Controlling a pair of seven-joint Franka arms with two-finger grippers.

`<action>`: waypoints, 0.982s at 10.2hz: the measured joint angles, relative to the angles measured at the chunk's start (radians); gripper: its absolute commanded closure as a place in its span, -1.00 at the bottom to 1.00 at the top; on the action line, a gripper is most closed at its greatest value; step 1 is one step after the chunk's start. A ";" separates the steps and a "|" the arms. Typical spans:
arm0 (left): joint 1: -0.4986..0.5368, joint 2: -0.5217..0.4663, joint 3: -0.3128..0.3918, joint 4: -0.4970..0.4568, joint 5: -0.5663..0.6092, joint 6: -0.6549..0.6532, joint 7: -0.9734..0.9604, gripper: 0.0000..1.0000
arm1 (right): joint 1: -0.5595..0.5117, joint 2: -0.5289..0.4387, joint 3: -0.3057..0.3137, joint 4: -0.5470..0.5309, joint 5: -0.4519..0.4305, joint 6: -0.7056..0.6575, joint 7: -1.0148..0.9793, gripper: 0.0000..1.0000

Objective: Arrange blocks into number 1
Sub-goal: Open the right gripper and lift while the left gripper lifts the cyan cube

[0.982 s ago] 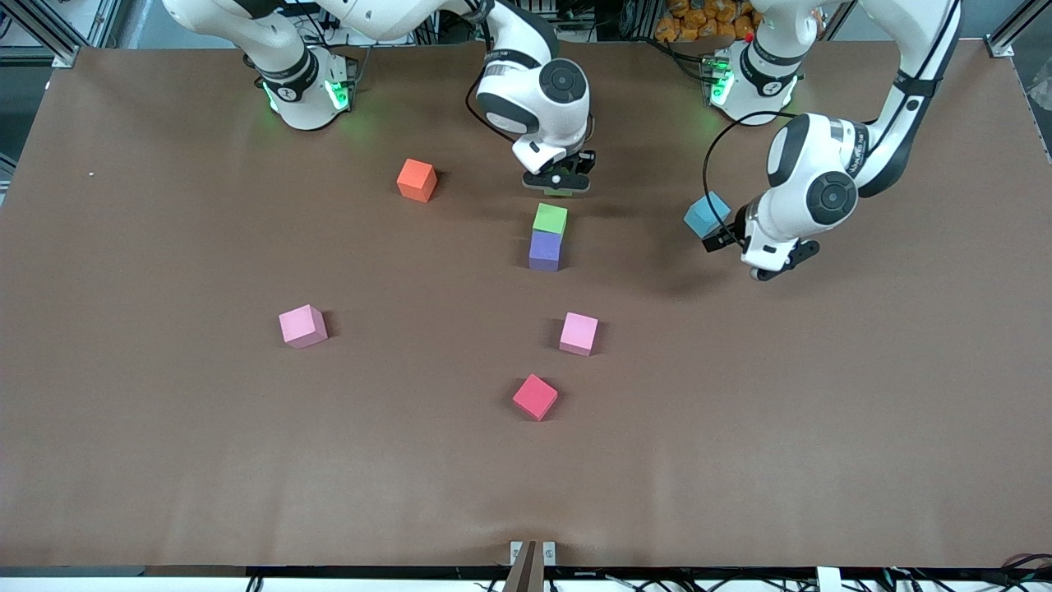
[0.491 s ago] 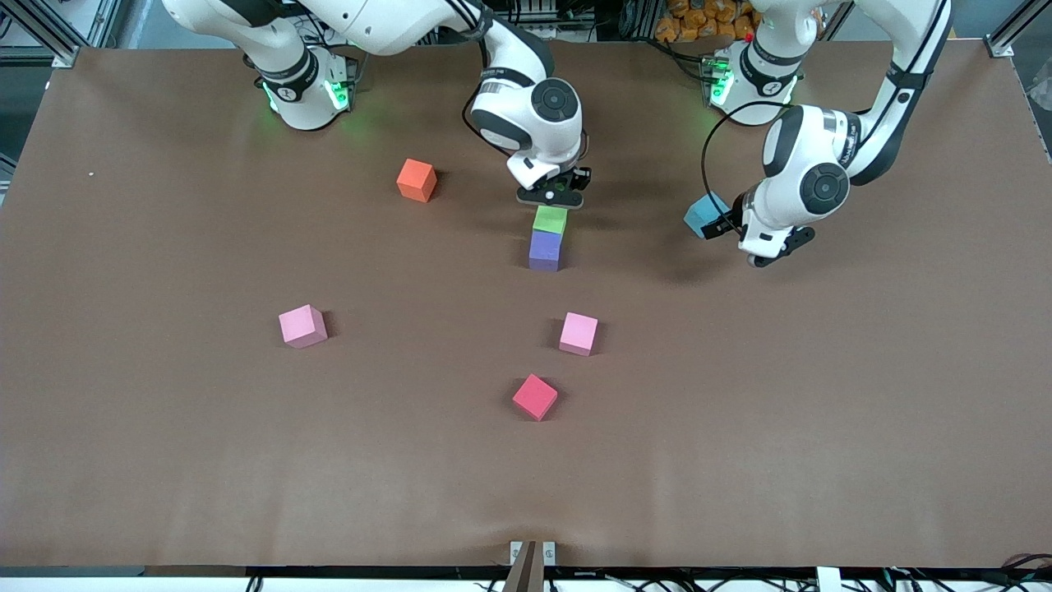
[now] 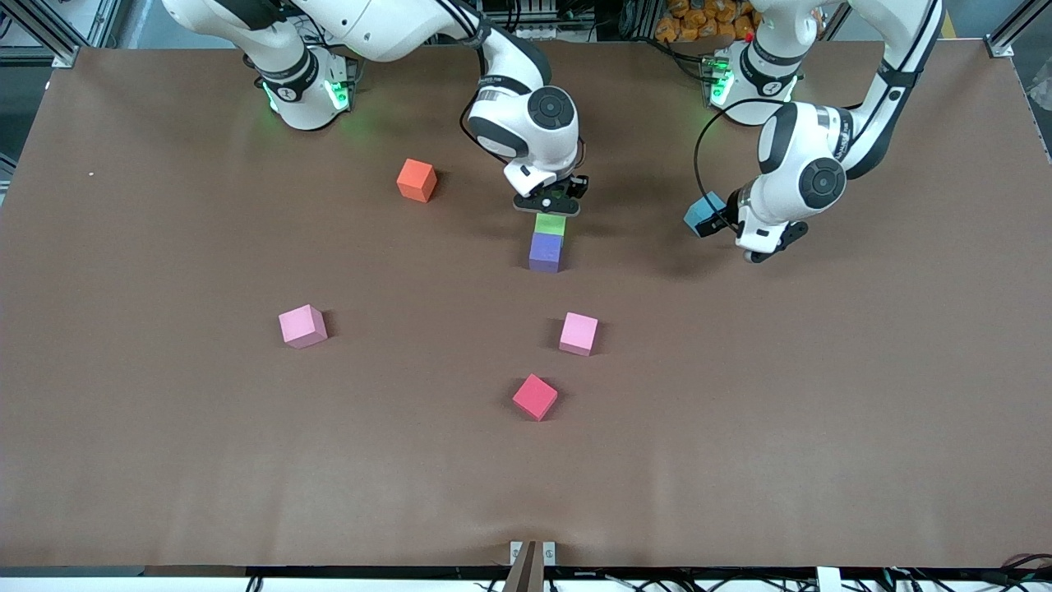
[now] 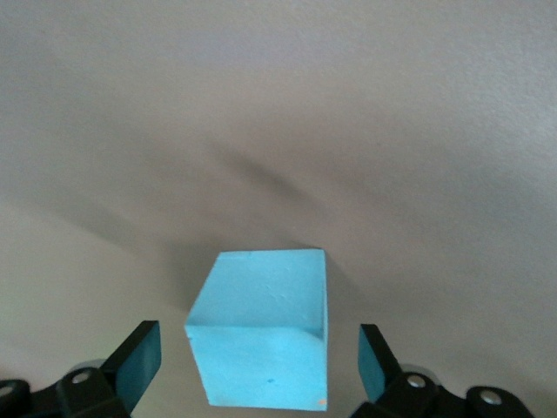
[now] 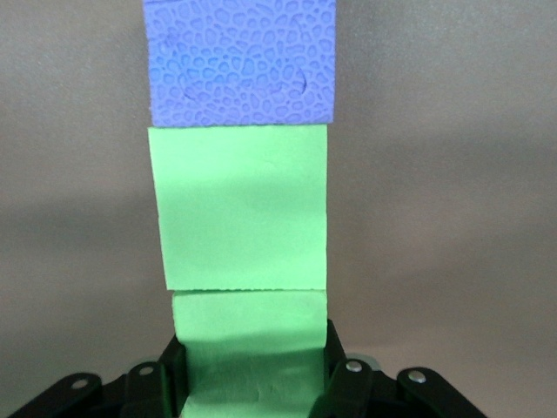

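Blocks lie scattered on the brown table (image 3: 164, 452), and the purple block (image 3: 545, 251) near the middle serves as the landmark. A green block (image 3: 549, 224) touches the purple one on the side farther from the front camera, the two forming a short line. The right gripper (image 3: 548, 202) is just above that green block's far edge, its jaws pinching a second green block (image 5: 251, 353); the right wrist view shows this held block edge to edge with the first green one, in line with the purple. Whether the held block already rests on the table cannot be told.

The orange block (image 3: 417, 180) sits farther from the camera than the purple block, toward the right arm's end. A pink block (image 3: 579, 333) lies nearer the camera than the purple block, well apart from it, and the red block (image 3: 535, 396) lies nearer still. The other pink block (image 3: 302, 326) is off toward the right arm's end, also nearer the camera than the purple.

Toward the left arm's end from the purple block sits the light blue block (image 3: 703, 215). The left gripper (image 3: 723, 224) is at it, jaws spread wide on either side of the cube without touching it, as the left wrist view shows (image 4: 259, 340).
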 measured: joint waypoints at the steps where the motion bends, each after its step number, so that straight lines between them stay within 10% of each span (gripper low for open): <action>1: -0.001 0.005 -0.012 -0.005 -0.003 0.012 0.000 -1.00 | -0.001 0.000 -0.002 0.000 -0.001 0.002 0.000 -1.00; 3: -0.003 0.016 -0.020 -0.023 -0.004 0.034 0.001 -1.00 | -0.002 0.000 -0.004 0.003 -0.004 0.004 0.000 -1.00; 6: -0.006 0.043 -0.020 -0.042 -0.004 0.079 0.047 0.99 | -0.011 -0.005 -0.003 0.017 -0.006 0.007 0.000 -1.00; 10: -0.023 0.049 -0.088 0.036 -0.004 0.093 0.087 1.00 | -0.086 -0.112 0.001 0.034 -0.006 -0.053 -0.010 -1.00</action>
